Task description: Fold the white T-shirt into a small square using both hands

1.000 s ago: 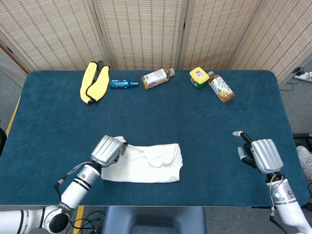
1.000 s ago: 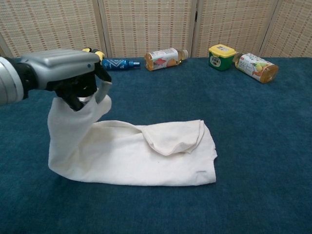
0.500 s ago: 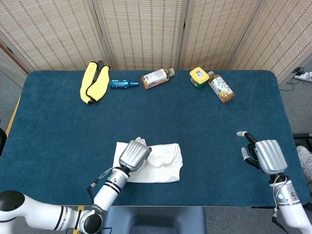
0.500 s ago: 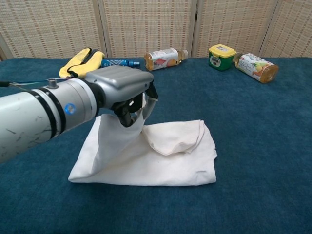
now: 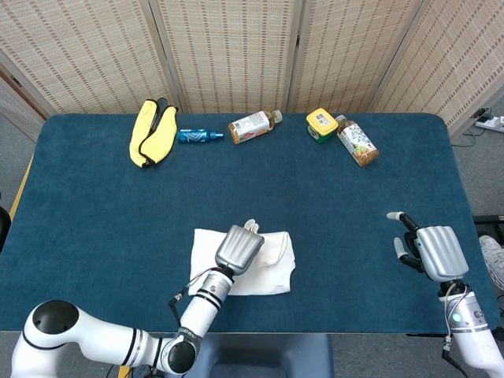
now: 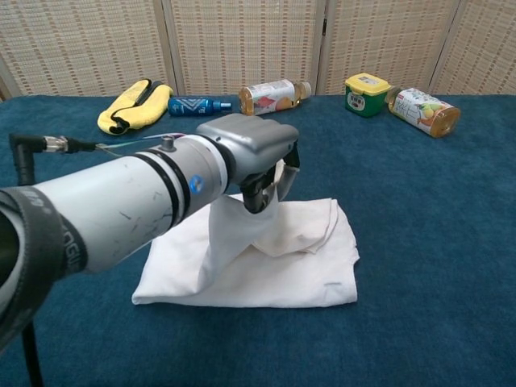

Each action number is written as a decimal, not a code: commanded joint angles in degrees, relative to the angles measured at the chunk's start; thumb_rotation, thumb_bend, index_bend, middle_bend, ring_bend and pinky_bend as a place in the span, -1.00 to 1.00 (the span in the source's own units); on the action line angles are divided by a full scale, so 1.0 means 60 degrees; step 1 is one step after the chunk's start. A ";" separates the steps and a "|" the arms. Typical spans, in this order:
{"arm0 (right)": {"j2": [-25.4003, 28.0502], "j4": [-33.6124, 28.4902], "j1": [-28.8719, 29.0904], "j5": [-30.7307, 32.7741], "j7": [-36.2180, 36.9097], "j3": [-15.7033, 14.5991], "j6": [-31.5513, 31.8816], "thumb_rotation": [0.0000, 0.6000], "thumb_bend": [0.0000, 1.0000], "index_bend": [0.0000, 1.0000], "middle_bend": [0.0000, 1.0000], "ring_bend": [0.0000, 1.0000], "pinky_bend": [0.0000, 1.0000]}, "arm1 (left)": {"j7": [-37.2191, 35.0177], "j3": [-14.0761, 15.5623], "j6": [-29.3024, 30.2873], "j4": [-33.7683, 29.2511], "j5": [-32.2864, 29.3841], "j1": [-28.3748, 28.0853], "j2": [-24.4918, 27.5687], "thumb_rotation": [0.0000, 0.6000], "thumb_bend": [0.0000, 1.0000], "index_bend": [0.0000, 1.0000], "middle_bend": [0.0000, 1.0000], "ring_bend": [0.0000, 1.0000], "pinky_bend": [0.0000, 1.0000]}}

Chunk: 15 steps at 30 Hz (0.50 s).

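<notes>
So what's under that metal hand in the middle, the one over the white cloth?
The left hand pinches a raised flap of the white T-shirt. Below lies the rest of the shirt, flat on the blue table. The arm hides the shirt's near-left part.

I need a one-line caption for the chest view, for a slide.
Left robot hand holds up a pinched fold of the white T-shirt above the blue table.

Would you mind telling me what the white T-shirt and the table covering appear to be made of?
White T-shirt: soft matte fabric, probably cotton knit; it drapes limply from the left hand and creases.
Table covering: dark blue, seemingly short-pile carpet or felt; fuzzy, no shine.
</notes>
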 commanded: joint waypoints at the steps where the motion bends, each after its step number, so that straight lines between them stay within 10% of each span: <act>1: 0.0010 -0.0003 -0.0003 0.0006 -0.0003 0.0008 -0.0008 1.00 0.01 -0.49 0.82 0.94 1.00 | 0.0154 -0.0031 0.0010 0.0246 -0.0122 -0.0235 -0.0263 1.00 0.02 0.26 0.87 0.70 0.88; 15: 0.0110 0.0061 -0.0120 0.0077 0.0126 0.0021 0.0012 1.00 0.01 -0.49 0.82 0.94 1.00 | 0.0625 -0.0348 0.0042 0.1285 -0.0810 -0.1105 -0.1379 1.00 0.02 0.25 0.86 0.69 0.88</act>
